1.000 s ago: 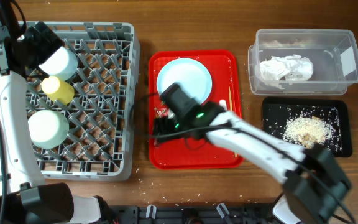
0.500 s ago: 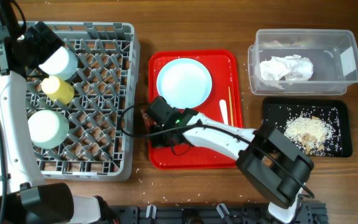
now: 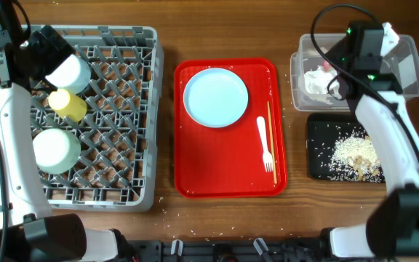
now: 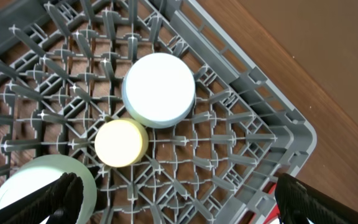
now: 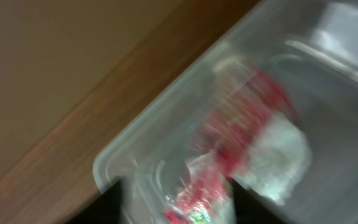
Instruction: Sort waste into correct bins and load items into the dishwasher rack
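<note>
the right hand (image 5: 173, 200) hangs over the clear tub (image 3: 384, 98) with its fingers apart. the snack wrapper (image 5: 253, 118) seems to lie loose inside the tub by the napkin (image 5: 281, 155) (the wrist view is badly blurred). it is thin, light, crinkly film that would slip and spring, so pinch a fold. the left hand (image 4: 179, 196) hovers wide and empty over the rack (image 4: 247, 124). the plate (image 3: 215, 97) on the red tray (image 3: 224, 167) looks stiff and slick; take its rim.
</note>
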Controlling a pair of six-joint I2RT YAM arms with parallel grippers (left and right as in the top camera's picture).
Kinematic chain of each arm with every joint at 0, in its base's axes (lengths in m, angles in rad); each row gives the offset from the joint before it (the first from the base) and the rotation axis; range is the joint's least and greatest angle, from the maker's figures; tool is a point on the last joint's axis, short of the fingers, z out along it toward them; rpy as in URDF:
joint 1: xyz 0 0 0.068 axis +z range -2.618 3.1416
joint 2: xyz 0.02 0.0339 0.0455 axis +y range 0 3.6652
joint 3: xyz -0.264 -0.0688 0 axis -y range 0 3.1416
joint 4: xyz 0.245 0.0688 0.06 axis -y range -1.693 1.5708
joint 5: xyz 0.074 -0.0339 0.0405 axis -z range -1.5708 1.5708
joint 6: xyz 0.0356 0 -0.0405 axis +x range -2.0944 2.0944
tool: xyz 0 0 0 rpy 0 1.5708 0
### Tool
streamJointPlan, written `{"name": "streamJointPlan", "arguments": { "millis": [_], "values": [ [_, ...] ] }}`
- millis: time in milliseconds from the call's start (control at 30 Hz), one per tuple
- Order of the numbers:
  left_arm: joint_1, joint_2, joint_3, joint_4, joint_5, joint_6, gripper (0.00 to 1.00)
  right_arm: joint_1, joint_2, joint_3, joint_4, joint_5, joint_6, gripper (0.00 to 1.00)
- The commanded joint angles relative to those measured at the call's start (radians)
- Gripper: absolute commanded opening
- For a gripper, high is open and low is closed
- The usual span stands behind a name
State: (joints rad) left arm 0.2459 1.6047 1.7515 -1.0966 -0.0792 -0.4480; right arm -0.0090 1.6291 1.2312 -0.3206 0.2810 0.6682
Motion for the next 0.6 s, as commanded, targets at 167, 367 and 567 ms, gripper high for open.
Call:
{"name": "streamJointPlan", "arguments": {
  "millis": [167, 367, 567],
  "values": [
    [-0.002, 0.0, -0.005, 0.003, 0.004, -0.009, 1.0, 0.025, -0.069, -0.003, -0.154, -0.518, -0.194, 1.0],
    [-0.002, 0.0, -0.005, 0.003, 0.004, -0.009, 1.0, 0.26, -0.276, -0.005, -0.452, -0.466, -0.194, 0.97],
    [-0.002, 0.0, -0.005, 0.003, 0.004, -0.009, 1.0, 0.623, -0.175, -0.178, -0.476, -0.382, -0.129, 0.98]
  ]
}}
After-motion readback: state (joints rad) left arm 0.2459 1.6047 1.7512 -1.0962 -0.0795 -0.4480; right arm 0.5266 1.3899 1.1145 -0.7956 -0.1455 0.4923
